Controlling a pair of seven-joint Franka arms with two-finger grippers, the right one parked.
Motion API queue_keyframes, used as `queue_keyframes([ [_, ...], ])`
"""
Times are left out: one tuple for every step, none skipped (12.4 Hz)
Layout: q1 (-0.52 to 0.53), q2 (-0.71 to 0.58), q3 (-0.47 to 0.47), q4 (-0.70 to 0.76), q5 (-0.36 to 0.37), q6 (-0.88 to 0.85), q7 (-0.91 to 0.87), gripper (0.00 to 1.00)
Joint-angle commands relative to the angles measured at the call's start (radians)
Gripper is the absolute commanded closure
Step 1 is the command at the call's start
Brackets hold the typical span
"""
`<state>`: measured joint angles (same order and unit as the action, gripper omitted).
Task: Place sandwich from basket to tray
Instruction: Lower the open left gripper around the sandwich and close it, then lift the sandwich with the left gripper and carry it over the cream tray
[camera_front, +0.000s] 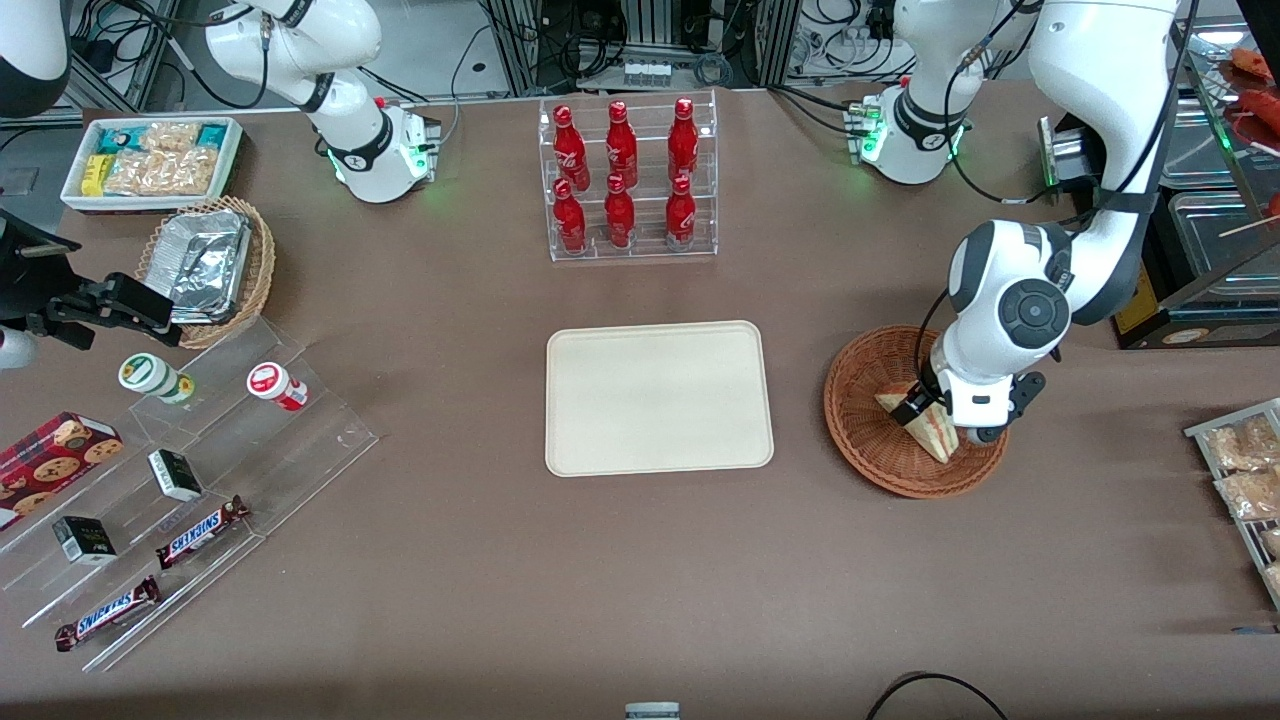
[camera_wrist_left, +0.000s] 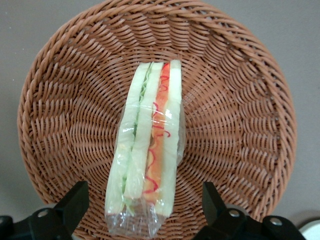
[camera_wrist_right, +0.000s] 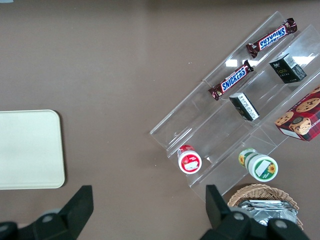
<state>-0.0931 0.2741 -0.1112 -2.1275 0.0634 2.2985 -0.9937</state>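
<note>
Brown tabletop (camera_front: 480, 560) fills pretty much everything, with racks of snacks toward the parked arm's end. Biggest task item is the tray (camera_front: 659, 397) – cream, flat, sitting mid-table, nothing on it. Next down is the basket (camera_front: 868, 420), reddish-brown wicker, beside the tray toward the working arm's end of the table. Over it hangs the gripper (camera_wrist_left: 142, 200), fingers (camera_wrist_left: 75, 202) spread wide, not clamping anything. The sandwich (camera_wrist_left: 149, 145) is in the basket's bowl, standing on edge with its filling stripes facing up – it runs right through the gap between the two fingers, neither one touching it as far as I can see.
</note>
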Motion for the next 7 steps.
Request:
queue_keyframes([
  [0.006,0.023,0.001,0.0,0.026,0.047,-0.029,0.0],
  [0.006,0.039,0.001,0.001,0.024,0.055,-0.032,0.04],
  [0.006,0.045,0.001,0.001,0.021,0.058,-0.037,0.15],
  [0.006,0.05,0.001,0.003,0.016,0.059,-0.045,0.41],
  [0.006,0.056,0.001,0.003,0.007,0.059,-0.06,0.68],
  [0.006,0.066,0.001,0.003,0.006,0.061,-0.069,0.86],
  [0.006,0.068,0.001,0.009,0.007,0.056,-0.065,0.89],
])
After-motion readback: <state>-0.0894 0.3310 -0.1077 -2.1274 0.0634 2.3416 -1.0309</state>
